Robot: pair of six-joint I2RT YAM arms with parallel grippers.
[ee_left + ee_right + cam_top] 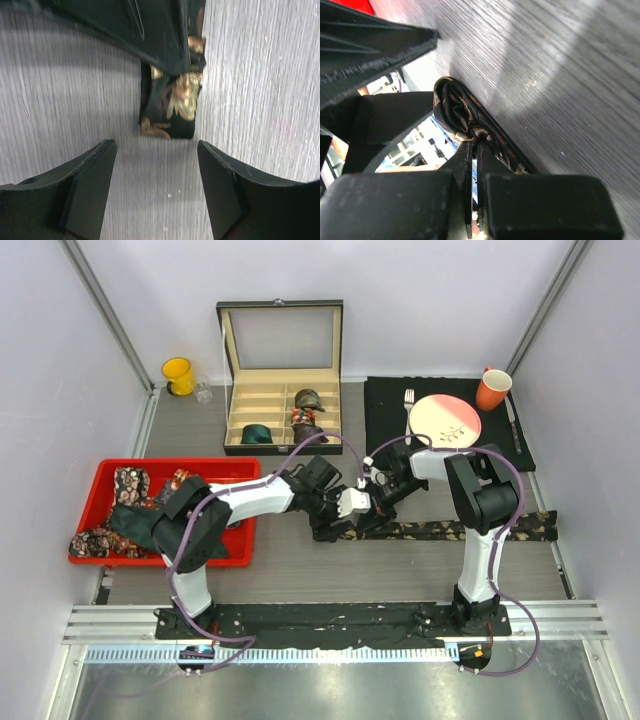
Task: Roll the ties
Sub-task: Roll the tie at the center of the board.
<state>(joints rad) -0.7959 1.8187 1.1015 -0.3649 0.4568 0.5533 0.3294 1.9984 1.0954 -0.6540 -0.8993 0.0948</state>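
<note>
A long dark floral tie (480, 531) lies flat across the table, its left end folded into a small partial coil. My right gripper (376, 502) is shut on that coiled end (456, 111), the fingers (468, 165) pinching the fabric. My left gripper (338, 512) is open and empty, facing the same tie end (172, 107) from just short of it; its fingertips (102, 155) straddle bare table and do not touch the cloth. The right gripper's dark fingers cover the tie's upper part in the left wrist view.
A red tray (170, 468) at the left holds several loose floral and green ties (130, 486). An open box (282, 340) at the back holds rolled ties (307, 398). A black mat (385, 415) with plate, fork, knife and orange cup (493, 389) is back right. A yellow cup (178, 374) stands back left.
</note>
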